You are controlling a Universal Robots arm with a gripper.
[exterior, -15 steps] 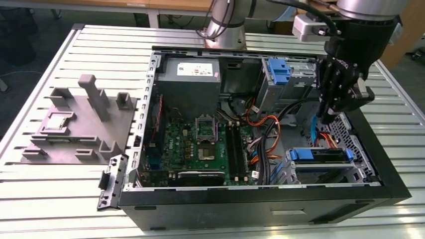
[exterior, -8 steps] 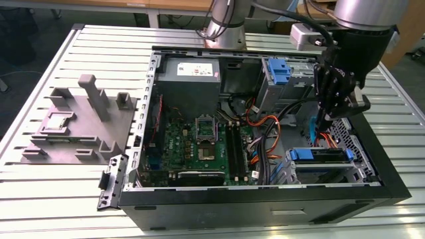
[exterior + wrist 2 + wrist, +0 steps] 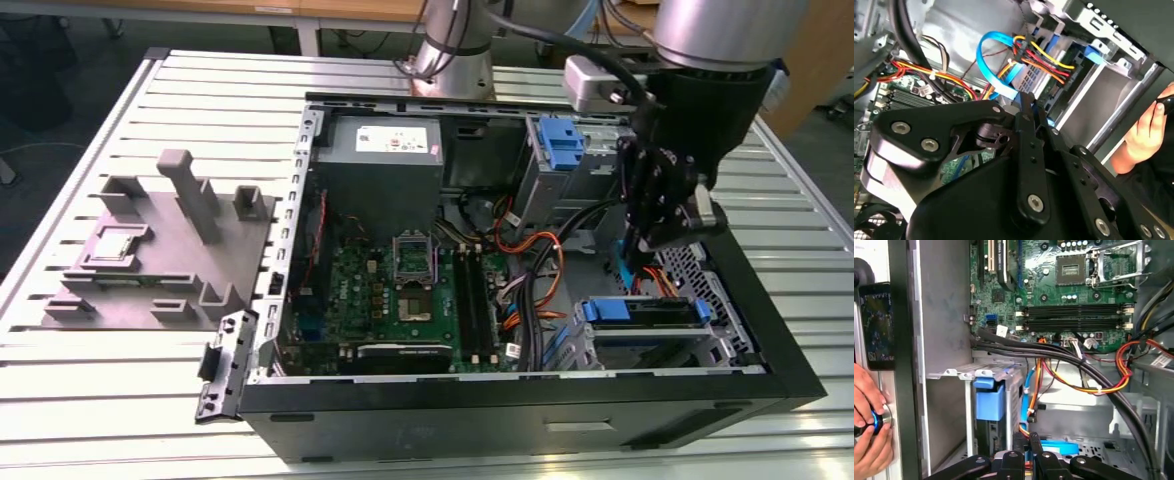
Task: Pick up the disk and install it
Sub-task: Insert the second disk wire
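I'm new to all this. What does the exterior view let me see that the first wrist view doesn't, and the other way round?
The exterior view adds the grey plastic stand with upright posts on the slatted metal table, beside the open black computer case. The first wrist view adds a person's hands at a round knob, below a dark flat handheld device. Both share the green motherboard and the orange and red cable bundle.

Disk (image 3: 642,312) (blue carrier frame) lies flat in case's drive bay, at exterior view's right.
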